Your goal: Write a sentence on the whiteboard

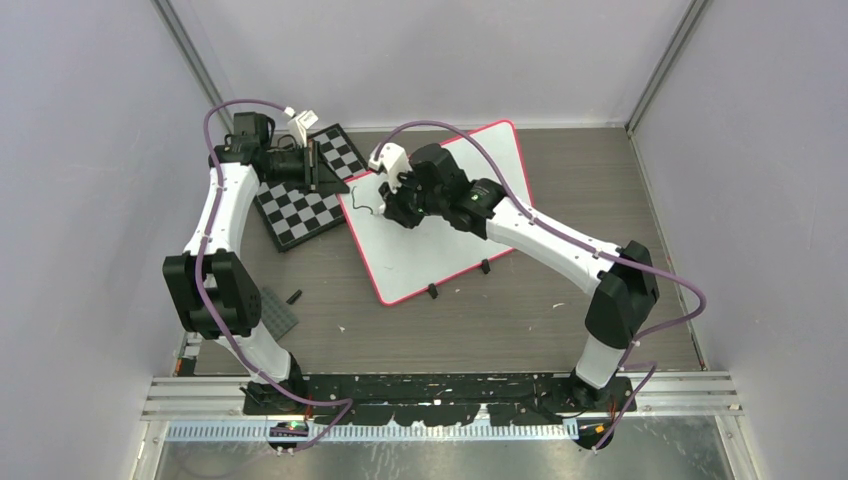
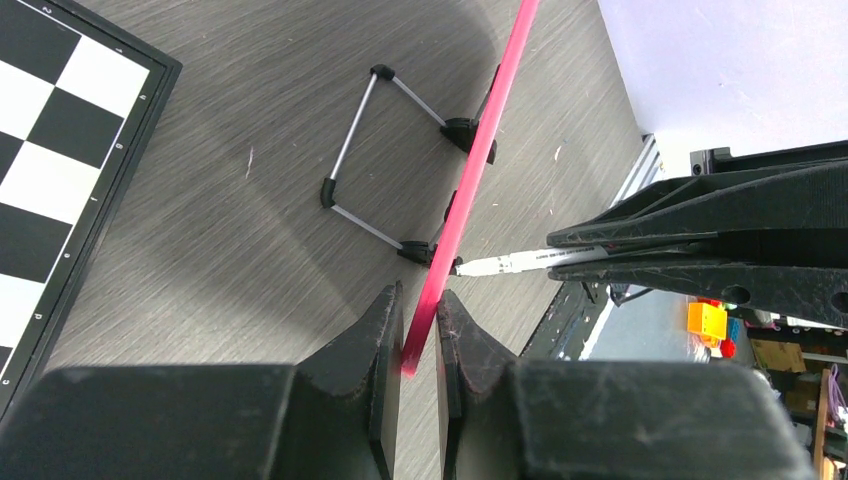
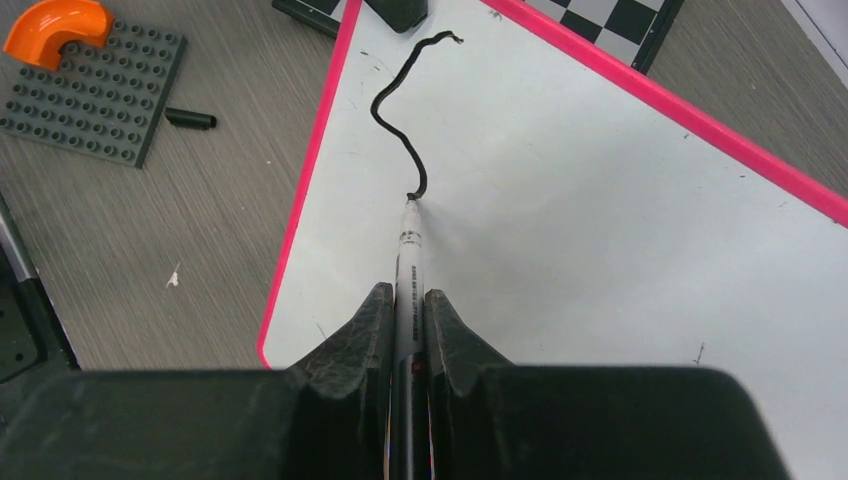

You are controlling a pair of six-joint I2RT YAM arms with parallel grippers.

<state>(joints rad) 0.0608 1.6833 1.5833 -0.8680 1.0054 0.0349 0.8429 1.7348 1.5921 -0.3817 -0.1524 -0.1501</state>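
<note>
The whiteboard, glossy white with a pink-red frame, lies tilted at the table's middle. My left gripper is shut on its far-left frame edge, with the pink rim between the pads. My right gripper is shut on a white marker, whose tip touches the board. Of the sentence, only one curved black stroke shows near the board's left corner; no words are readable. In the left wrist view the marker tip shows right beside the pink rim. The stroke is faint in the top view.
A black-and-white chessboard lies left of the whiteboard, under my left arm. A grey studded plate with an orange curved piece and a black marker cap lie on the table to the left. The board's wire stand shows beneath it.
</note>
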